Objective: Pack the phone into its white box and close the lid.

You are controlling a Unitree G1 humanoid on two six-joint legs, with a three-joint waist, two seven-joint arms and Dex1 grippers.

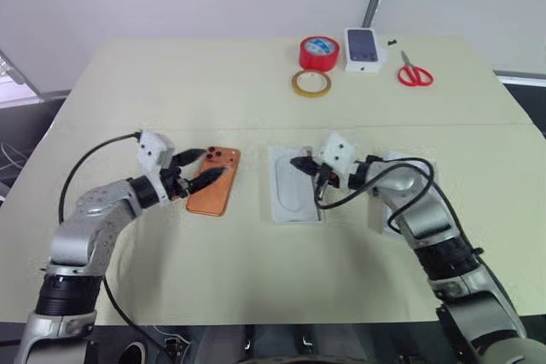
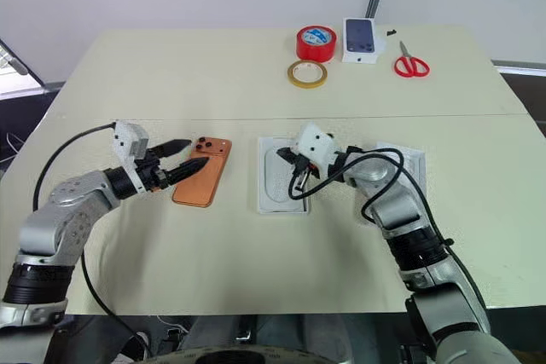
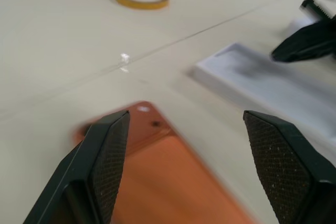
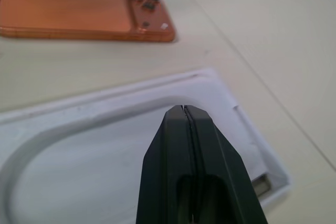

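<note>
One phone [image 1: 214, 181], two tape rolls [image 1: 311, 83], one scissors [image 1: 415, 71], two hands [image 1: 201, 169].

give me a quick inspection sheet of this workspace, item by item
surface: cream table, seam across the middle
job's things: phone face down on the table; white box beside it, holding a white insert; lid behind the right arm
clutter: red tape roll, yellow tape ring, small printed box, red scissors at far edge
grippers: left gripper open over the phone; right gripper shut over the box
cables: black cable looping from each wrist
surroundings: grey wall, metal pole
</note>
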